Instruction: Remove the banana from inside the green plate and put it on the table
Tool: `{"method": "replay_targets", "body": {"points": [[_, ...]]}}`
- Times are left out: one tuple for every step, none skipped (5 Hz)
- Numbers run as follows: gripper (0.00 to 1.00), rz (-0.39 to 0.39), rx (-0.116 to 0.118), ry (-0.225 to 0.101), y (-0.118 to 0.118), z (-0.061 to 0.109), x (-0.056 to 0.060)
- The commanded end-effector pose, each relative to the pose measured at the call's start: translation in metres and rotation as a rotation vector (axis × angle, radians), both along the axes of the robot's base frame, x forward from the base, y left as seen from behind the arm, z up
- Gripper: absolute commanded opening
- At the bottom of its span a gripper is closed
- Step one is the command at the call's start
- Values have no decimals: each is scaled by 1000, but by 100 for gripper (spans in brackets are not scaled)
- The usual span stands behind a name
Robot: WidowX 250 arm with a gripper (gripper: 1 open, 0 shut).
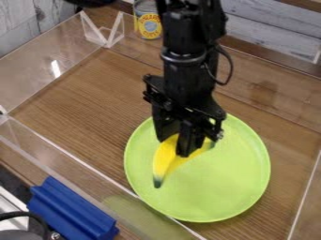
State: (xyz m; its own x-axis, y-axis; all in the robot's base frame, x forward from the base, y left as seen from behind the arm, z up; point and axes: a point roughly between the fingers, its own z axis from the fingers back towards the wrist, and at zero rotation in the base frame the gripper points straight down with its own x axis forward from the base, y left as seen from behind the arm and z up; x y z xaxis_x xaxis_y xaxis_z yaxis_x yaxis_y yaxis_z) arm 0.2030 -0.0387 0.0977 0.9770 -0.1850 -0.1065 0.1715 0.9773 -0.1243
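The yellow banana hangs tilted above the green plate, its dark lower tip pointing down toward the plate's left part. My gripper points straight down and is shut on the banana's upper end. The black arm rises from it toward the top of the view. The plate lies flat on the brown wood-grain table, near the front right.
Clear acrylic walls border the table on the left and front. A blue object sits outside the front wall at the lower left. A yellow-labelled item stands at the back beyond the table.
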Motion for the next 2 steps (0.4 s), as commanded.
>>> {"method": "replay_targets", "body": {"points": [[0, 35, 0, -54, 7, 18, 7], [0, 36, -1, -49, 10, 20, 7]]}}
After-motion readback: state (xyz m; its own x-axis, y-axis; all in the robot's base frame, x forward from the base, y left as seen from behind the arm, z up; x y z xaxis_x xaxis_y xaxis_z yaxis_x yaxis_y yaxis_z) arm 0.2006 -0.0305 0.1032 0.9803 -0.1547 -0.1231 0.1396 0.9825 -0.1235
